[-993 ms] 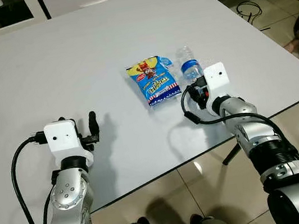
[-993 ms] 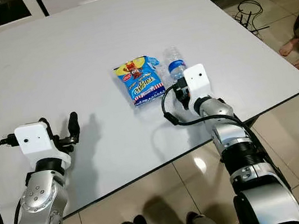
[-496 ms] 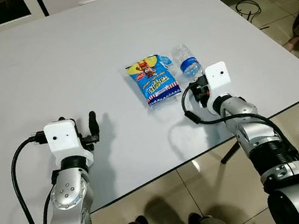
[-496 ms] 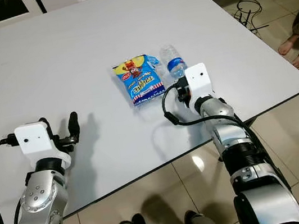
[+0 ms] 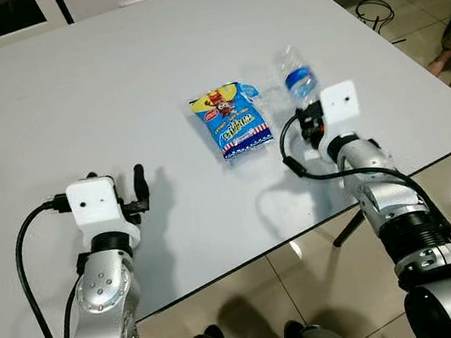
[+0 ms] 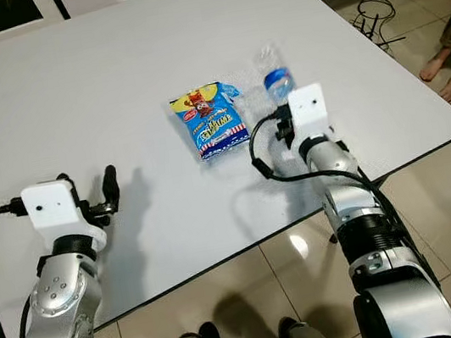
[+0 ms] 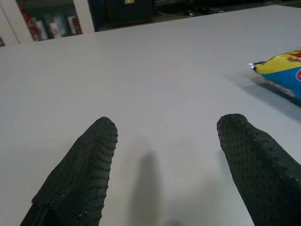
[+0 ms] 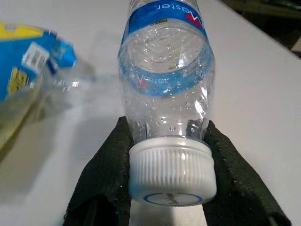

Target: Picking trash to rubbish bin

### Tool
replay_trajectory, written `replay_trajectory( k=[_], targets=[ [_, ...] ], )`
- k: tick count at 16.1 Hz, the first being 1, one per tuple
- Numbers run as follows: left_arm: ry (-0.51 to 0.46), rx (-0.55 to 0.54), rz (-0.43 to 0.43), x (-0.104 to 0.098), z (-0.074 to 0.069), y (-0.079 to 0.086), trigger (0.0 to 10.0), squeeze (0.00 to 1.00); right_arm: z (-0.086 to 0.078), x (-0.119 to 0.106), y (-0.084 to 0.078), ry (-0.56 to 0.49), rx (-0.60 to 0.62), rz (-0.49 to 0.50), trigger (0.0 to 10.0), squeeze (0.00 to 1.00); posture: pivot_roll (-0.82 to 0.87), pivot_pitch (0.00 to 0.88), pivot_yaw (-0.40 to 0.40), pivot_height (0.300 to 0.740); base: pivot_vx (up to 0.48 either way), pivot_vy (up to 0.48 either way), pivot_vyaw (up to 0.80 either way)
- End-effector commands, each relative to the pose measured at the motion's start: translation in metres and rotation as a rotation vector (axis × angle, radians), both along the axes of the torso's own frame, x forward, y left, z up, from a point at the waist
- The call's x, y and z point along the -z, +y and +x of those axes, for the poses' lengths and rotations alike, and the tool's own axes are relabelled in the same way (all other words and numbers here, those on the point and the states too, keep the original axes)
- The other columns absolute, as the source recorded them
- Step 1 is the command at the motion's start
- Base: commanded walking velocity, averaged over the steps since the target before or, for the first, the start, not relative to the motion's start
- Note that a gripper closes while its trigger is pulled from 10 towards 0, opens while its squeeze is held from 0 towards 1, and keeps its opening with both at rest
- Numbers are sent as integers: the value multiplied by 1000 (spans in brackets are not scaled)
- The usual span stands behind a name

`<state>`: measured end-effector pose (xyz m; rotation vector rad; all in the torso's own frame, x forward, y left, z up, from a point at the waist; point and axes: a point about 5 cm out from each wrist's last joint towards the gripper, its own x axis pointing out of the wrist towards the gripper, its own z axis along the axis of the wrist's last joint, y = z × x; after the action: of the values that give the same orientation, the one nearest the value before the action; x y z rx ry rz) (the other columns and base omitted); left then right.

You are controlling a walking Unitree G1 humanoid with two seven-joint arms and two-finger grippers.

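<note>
Head cams down on table [image 5: 67,91]; wrist cams close, along pincers.

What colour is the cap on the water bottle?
White, seen best in the right wrist view: cap on the water bottle.

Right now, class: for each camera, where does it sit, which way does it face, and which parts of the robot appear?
Left and right eye views: on the head, looking forward and down at the white table; both silver arms show.
Left wrist view: along the open left gripper, across the table.
Right wrist view: along the right gripper, jaws clamped at the water bottle neck.
Shared: the snack packet appears in every view.
</note>
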<state>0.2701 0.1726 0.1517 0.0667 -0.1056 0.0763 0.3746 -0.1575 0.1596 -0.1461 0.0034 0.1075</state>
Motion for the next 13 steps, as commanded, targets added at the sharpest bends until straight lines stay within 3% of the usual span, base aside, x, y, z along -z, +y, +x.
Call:
replay_trajectory(
  k=[1,2,3,9,11,13],
  targets=[
    [9,16,13,1,0,-3,10000,0,-2,-7,-2,-43,13,25,1529,0,-84,196,14,740,0,0,0],
    [3,24,10,0,2,-4,10000,0,-3,-9,-1,-56,10,36,7961,0,-85,189,19,740,0,0,0],
    [-5,27,2,-3,3,-5,10000,0,-4,-11,1,-69,5,46,9765,0,-87,183,23,740,0,0,0],
    [-152,79,-89,-54,24,-13,10000,0,-8,-9,7,-68,3,88,10000,0,-81,147,56,740,0,0,-105],
    [-143,80,-93,-54,25,-11,10000,0,-9,-9,8,-69,0,93,10000,0,-78,141,62,740,0,0,-763],
    [-113,65,-104,-48,25,-9,10000,0,-9,-9,10,-78,-7,98,10000,0,-78,135,64,740,0,0,0]
  ],
)
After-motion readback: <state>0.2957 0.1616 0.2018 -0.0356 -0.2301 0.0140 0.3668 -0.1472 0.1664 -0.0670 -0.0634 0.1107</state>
